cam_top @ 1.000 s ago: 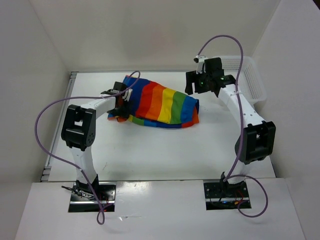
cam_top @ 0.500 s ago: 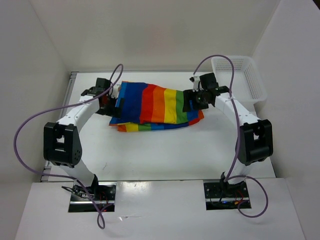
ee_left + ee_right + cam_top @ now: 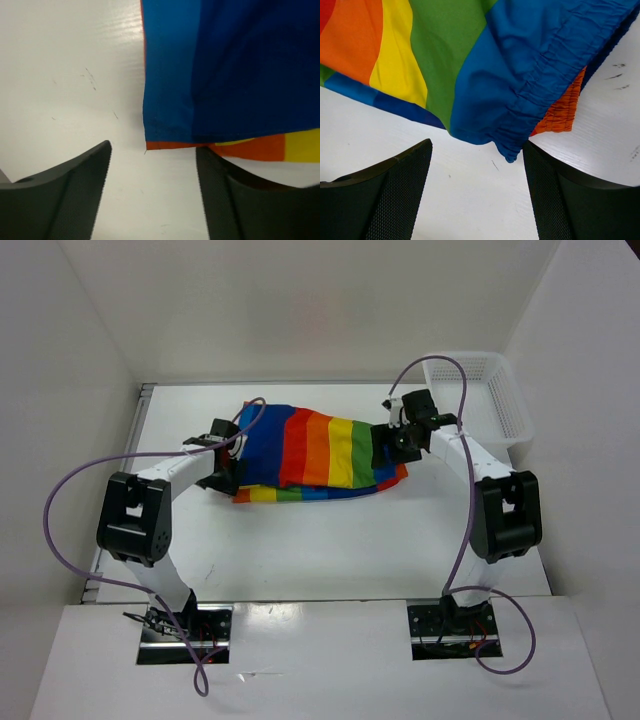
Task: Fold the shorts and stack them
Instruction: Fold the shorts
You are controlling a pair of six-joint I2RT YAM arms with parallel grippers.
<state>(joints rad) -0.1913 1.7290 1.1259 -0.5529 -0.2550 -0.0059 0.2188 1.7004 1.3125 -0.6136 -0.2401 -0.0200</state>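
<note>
The rainbow-striped shorts [image 3: 315, 450] lie folded on the white table, blue end to the left, gathered blue waistband to the right. My left gripper [image 3: 222, 472] is open and empty just off the shorts' left edge; in the left wrist view [image 3: 152, 187] the blue hem corner [image 3: 165, 125] lies beyond the open fingers. My right gripper [image 3: 385, 453] is open and empty at the right edge; in the right wrist view [image 3: 477, 190] the blue elastic waistband [image 3: 530, 95] and an orange layer [image 3: 560, 112] lie just past the fingertips.
A white mesh basket [image 3: 478, 390] stands at the back right corner, behind the right arm. The table's left edge [image 3: 140, 440] runs along the white enclosure wall. Purple cables loop above both arms.
Both grippers have let go of the shorts, which now lie flat in a fold. The left arm has drawn back toward the near left of the garment. The right gripper moved down and a little sideways.
</note>
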